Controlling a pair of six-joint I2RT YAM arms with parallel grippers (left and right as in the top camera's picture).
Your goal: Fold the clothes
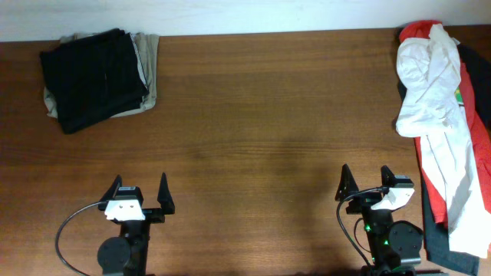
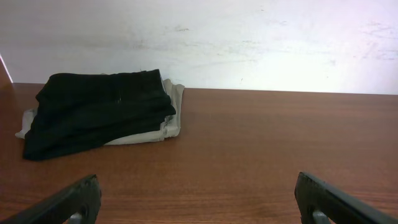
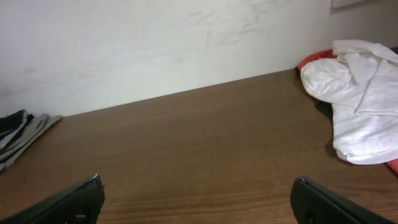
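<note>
A crumpled white T-shirt [image 1: 435, 100] lies on top of a pile at the table's far right edge, over a red shirt [image 1: 482, 165]. It also shows in the right wrist view [image 3: 357, 102] at the right. My left gripper [image 1: 140, 193] is open and empty near the front left; in the left wrist view [image 2: 198, 199] only bare wood lies between its fingers. My right gripper [image 1: 367, 184] is open and empty near the front right, left of the pile; in the right wrist view [image 3: 198, 199] nothing is between its fingers.
A folded black piece [image 1: 90, 69] lies on a folded khaki piece [image 1: 146, 65] at the back left corner, also in the left wrist view [image 2: 93, 112]. A dark garment [image 1: 437, 241] lies under the pile at the front right. A white wall [image 2: 249, 37] is behind the table.
</note>
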